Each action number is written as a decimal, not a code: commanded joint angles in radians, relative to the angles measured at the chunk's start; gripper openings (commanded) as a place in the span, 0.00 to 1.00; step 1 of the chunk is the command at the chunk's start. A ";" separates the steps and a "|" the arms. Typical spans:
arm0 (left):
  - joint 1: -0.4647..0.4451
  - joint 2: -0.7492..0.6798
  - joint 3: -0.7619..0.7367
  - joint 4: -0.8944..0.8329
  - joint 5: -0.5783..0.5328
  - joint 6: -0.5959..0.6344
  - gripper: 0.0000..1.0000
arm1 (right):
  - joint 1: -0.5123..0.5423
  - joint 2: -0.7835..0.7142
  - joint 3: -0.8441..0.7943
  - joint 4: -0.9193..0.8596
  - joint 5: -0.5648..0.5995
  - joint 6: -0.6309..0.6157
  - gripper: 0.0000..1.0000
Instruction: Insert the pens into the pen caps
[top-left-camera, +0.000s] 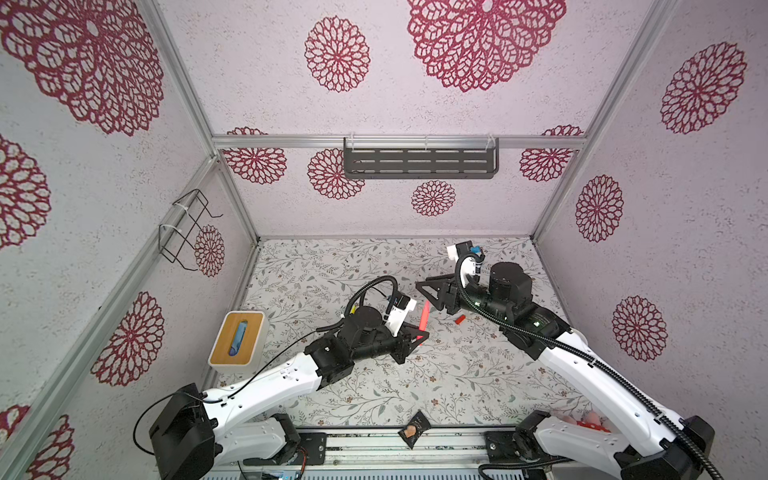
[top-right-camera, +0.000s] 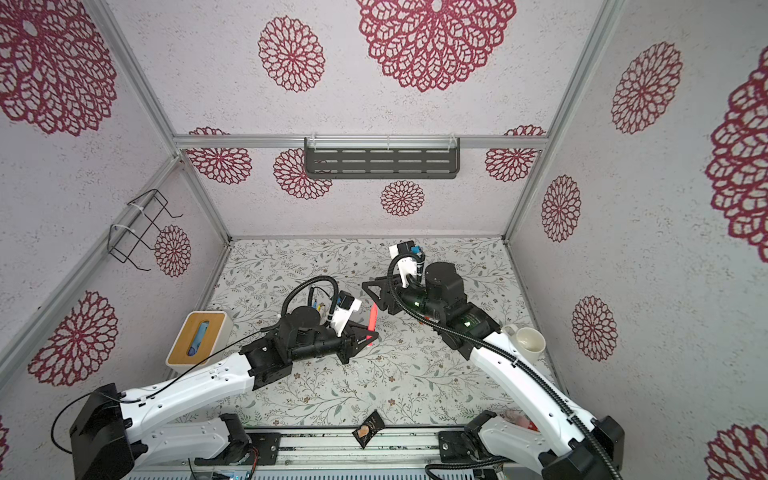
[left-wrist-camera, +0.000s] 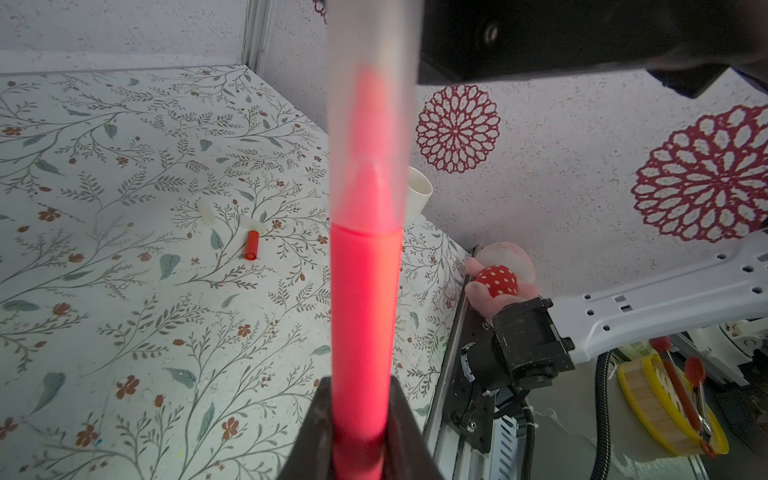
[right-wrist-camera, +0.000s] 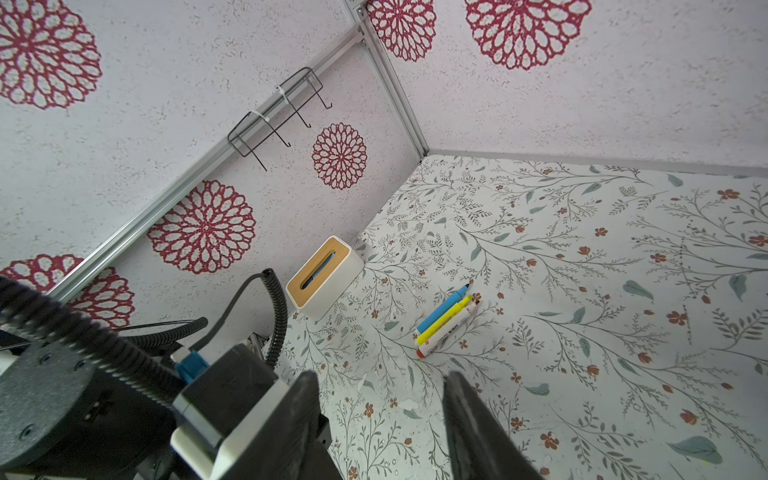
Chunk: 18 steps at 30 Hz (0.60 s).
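My left gripper is shut on the lower end of a pink-red pen, holding it raised off the table. The pen's far end looks pale and translucent. My right gripper hovers just beyond that end, open, with nothing between its fingers. A red-orange pen cap lies on the table beside two pale caps. Blue, yellow and white-bodied pens lie side by side in the right wrist view.
A wood-topped white box stands at the left wall. A cream mug sits by the right wall. A dark packet lies at the front rail, and a plush toy near the right arm's base.
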<state>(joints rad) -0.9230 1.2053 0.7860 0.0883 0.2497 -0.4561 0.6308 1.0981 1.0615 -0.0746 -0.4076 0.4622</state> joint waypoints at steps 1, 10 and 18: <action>-0.010 0.007 0.036 0.009 -0.006 0.024 0.00 | 0.016 -0.006 0.015 0.002 -0.008 -0.029 0.48; -0.010 0.017 0.048 0.008 0.000 0.024 0.00 | 0.045 -0.004 0.011 -0.033 0.039 -0.053 0.36; -0.011 0.016 0.046 0.010 0.004 0.017 0.00 | 0.060 0.000 0.000 -0.046 0.053 -0.066 0.11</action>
<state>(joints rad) -0.9234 1.2198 0.8074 0.0856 0.2520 -0.4549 0.6762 1.1000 1.0611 -0.1322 -0.3584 0.4156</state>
